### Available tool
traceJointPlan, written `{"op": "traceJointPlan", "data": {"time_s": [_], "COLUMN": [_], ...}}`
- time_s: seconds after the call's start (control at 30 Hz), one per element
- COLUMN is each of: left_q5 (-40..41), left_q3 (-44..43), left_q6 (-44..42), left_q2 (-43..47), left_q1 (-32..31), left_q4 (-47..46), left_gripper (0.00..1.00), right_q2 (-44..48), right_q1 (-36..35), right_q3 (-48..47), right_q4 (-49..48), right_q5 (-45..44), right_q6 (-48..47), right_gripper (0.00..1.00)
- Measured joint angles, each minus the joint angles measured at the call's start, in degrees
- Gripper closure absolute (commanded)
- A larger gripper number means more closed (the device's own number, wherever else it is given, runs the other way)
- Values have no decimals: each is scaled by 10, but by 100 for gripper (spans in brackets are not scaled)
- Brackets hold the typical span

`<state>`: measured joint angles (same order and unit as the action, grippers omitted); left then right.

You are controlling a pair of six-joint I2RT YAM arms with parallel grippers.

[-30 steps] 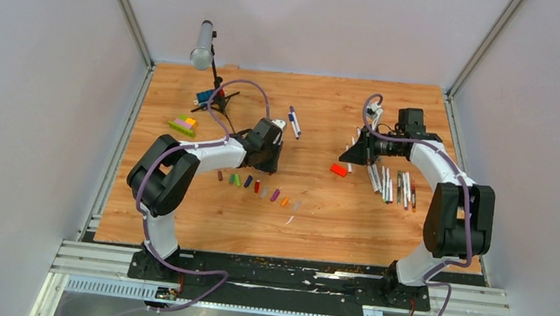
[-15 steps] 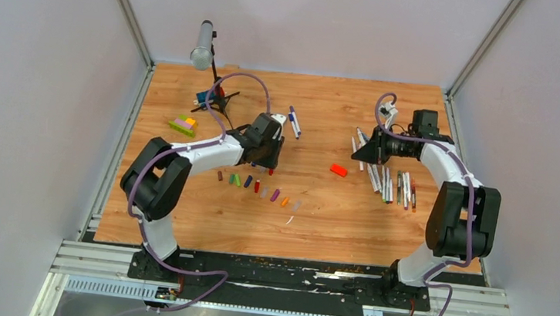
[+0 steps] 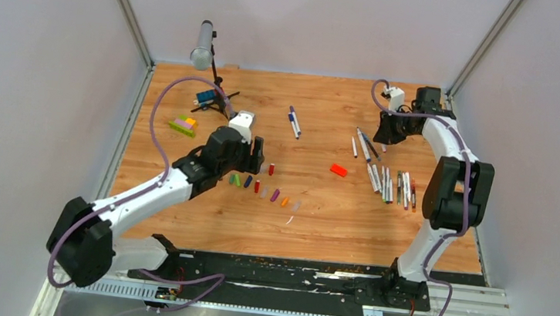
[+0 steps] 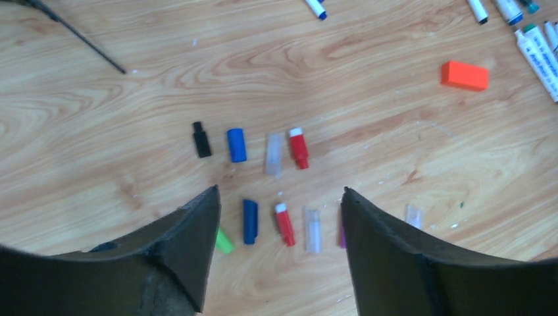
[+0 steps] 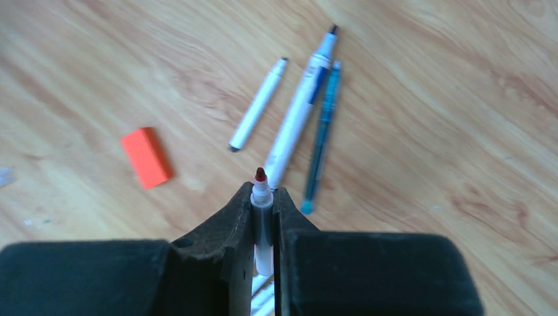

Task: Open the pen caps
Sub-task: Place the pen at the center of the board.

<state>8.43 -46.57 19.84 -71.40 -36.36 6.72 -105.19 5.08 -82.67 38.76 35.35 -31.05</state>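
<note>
In the left wrist view my left gripper point(image 4: 279, 195) stands open above the table with nothing between its fingers. Below it lie several pen caps in two rows: black point(image 4: 201, 139), blue point(image 4: 236, 145), clear point(image 4: 274, 146) and red point(image 4: 299, 147), then blue point(image 4: 250, 222), red point(image 4: 284, 224) and clear point(image 4: 312, 230). From above, the left gripper point(image 3: 256, 159) hovers beside a lone red cap point(image 3: 271, 169). My right gripper point(image 5: 263, 196) is shut on an uncapped pen point(image 5: 262, 220) with a red tip. It hangs at the far right point(image 3: 384, 131) above loose pens point(image 3: 363, 144).
An orange-red block point(image 3: 338, 170) lies mid-table. A row of pens point(image 3: 392, 186) lies at the right and two more point(image 3: 294, 121) in the middle back. A grey microphone point(image 3: 203, 44) on a tripod and stacked bricks point(image 3: 183, 125) stand at the back left.
My left gripper opened and rose, leaving a red cap on the table. My right gripper carried its pen farther back and right.
</note>
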Motion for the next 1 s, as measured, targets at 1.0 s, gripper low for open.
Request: {"op": "traceJointPlan", "data": {"time_s": [1.0], "left_q5": [30], "left_q3": [186], "left_q6": [59], "left_q2": [326], "left_q1": [16], "left_q4": [9], "left_gripper": [0], "right_q2": [-221], "right_q1": [0], "right_q3": [-187], "right_q4": [113], "right_q5": [-134], "right_q6": [-38], "right_gripper": [71]}}
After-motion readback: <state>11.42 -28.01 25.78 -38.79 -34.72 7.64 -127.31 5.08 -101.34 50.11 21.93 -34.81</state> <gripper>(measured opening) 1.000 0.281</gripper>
